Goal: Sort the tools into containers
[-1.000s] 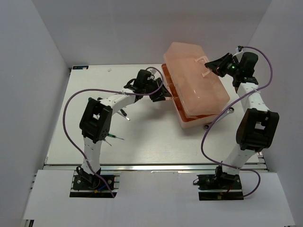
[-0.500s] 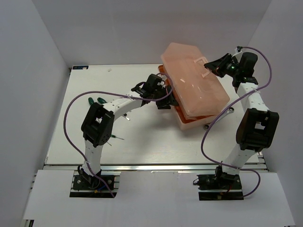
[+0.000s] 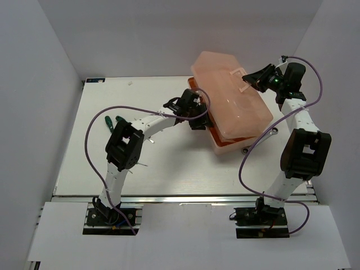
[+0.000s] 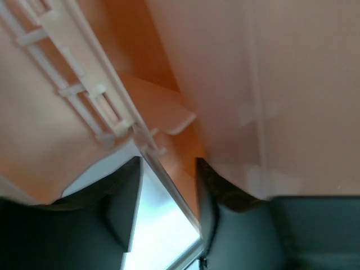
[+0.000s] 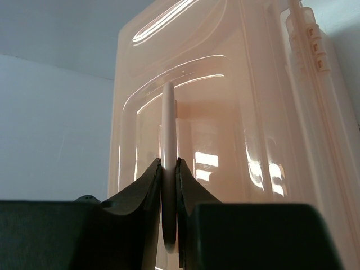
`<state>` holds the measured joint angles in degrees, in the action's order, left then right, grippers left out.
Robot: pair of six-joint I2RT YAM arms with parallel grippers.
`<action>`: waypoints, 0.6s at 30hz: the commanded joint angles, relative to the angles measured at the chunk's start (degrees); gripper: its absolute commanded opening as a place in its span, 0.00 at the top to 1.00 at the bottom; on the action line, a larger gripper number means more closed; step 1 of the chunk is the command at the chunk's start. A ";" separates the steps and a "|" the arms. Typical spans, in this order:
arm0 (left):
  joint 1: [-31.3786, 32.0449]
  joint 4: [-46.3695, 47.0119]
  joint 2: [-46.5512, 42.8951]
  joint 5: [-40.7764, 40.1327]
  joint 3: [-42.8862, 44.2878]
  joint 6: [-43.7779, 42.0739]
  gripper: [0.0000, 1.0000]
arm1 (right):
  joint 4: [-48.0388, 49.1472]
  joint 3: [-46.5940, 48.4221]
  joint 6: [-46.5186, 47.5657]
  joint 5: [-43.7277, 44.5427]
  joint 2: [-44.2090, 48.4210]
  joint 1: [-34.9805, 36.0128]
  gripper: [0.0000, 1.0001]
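Reached farther in than before, left gripper [image 3: 195, 113] at the toolbox [image 3: 239, 126] left rim, jaws apart, nothing visibly held, right gripper [image 3: 251, 80] pinched tight on the handle [image 5: 169, 129] of the raised lid [image 3: 225, 90], two screwdrivers [image 3: 107, 120] on the table [image 3: 169, 163], far left.

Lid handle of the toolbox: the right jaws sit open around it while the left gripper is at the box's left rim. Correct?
No. The right gripper's jaws are not open: they are shut on the lid handle, as the right wrist view shows. The rest holds: the left gripper is at the left rim of the toolbox.
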<state>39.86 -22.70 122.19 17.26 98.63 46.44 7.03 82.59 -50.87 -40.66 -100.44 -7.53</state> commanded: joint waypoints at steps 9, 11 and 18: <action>-5.56 -0.43 -9.05 -7.76 -11.49 1.99 0.92 | 8.71 6.87 -1.25 -1.08 0.26 -3.19 1.00; -10.40 0.98 -11.53 -7.68 -14.50 2.61 0.92 | 8.44 7.85 1.20 -1.08 -0.80 -4.24 1.00; -19.90 -1.12 -14.18 -5.83 -15.40 -2.13 0.90 | 7.83 7.68 6.22 -2.22 -5.90 -5.13 1.00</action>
<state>23.68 -23.81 110.78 13.76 82.98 47.16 9.10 87.70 -47.92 -42.33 -105.65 -10.83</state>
